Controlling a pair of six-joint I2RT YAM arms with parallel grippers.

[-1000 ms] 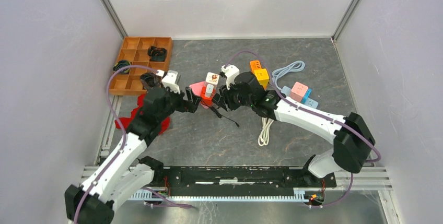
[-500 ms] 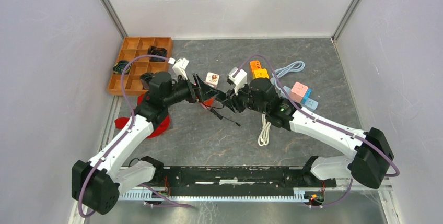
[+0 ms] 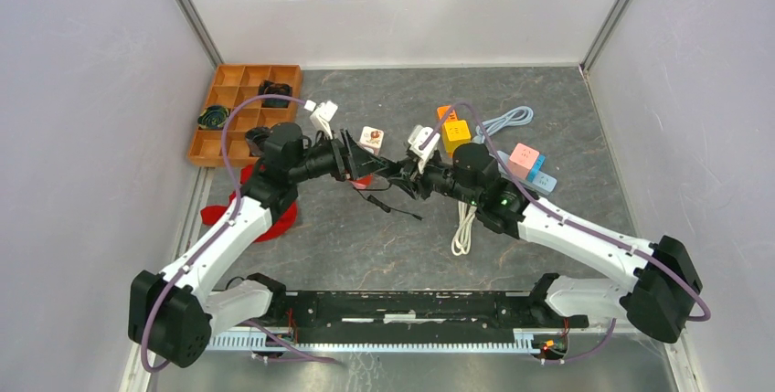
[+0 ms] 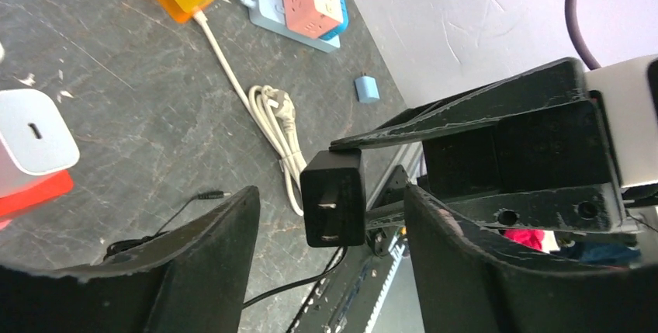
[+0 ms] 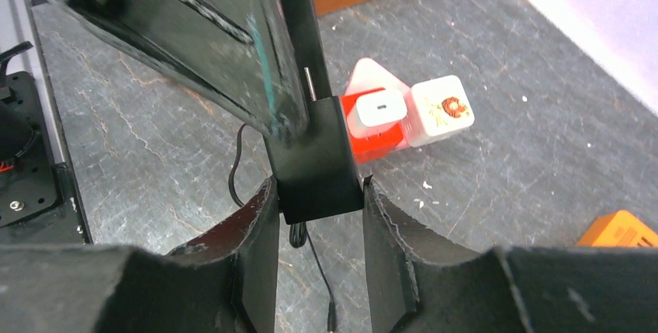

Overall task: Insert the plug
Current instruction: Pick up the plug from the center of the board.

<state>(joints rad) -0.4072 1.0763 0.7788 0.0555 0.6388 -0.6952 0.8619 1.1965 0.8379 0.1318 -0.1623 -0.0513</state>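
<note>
The plug (image 5: 318,162) is a black two-prong adapter trailing a thin black cord. My right gripper (image 5: 316,193) is shut on its body and holds it above the table. In the left wrist view the plug (image 4: 334,197) shows its prongs, and my left gripper (image 4: 330,220) is open around it with a gap on each side. From above, the left gripper (image 3: 364,162) and right gripper (image 3: 404,175) meet tip to tip mid-table over the plug (image 3: 391,171). A red socket cube (image 5: 371,137) with a white charger in it lies just beyond.
A white cube charger (image 3: 371,139) sits beside the red cube. An orange-yellow power cube (image 3: 454,127), a pink cube on a blue strip (image 3: 525,162) and a coiled white cable (image 3: 465,227) lie to the right. A wooden compartment tray (image 3: 239,109) stands back left.
The left arm reached in toward the middle and its open jaws came round the plug, narrowing a little. The right arm rose a little, still gripping the plug.
</note>
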